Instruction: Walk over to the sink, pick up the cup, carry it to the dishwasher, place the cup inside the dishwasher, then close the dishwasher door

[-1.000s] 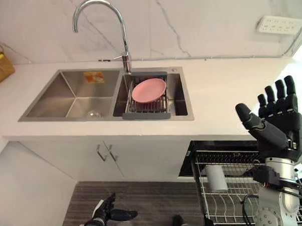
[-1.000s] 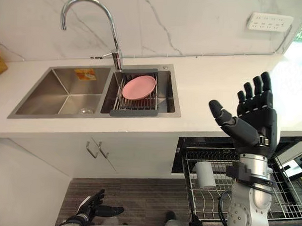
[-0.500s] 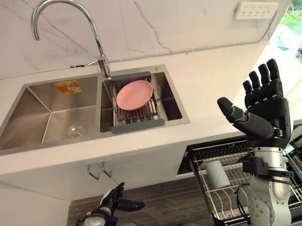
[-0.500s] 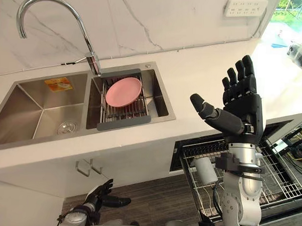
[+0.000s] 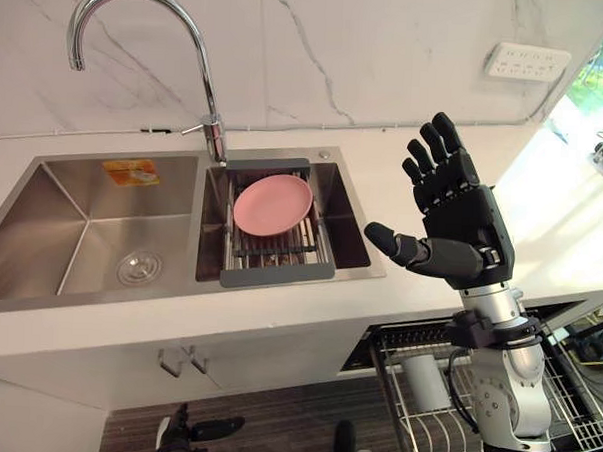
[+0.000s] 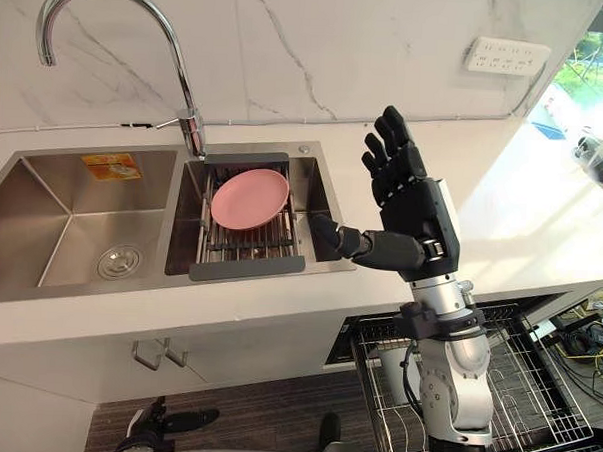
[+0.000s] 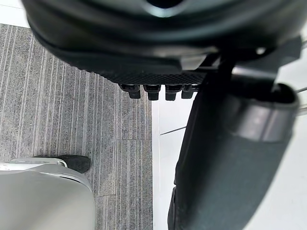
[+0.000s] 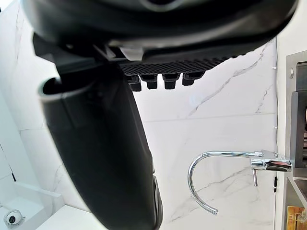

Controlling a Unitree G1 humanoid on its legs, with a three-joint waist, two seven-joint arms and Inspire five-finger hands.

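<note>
While right hand [image 5: 457, 218] hovers by sink [image 5: 82, 216], fingers spread, cup [image 5: 425, 382] in dishwasher rack [image 6: 534, 396], orientation unclear.

Pink plate [image 5: 272, 204] left of my black right hand [image 5: 460, 225], on a grey rack [image 5: 277, 275]. Silver steel sink [image 5: 41, 225], orange sticker [image 5: 130, 171]. Wall [image 5: 339, 48] beyond my fingers: white marble, grey veins. Floor [image 7: 72, 120] grey, striped.

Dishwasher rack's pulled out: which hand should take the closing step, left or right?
Right, probably. The right hand is open, raised over the pulled-out dishwasher rack, where a white cup already lies. The left hand hangs low near the floor on the sink's side, farther from the rack.
</note>
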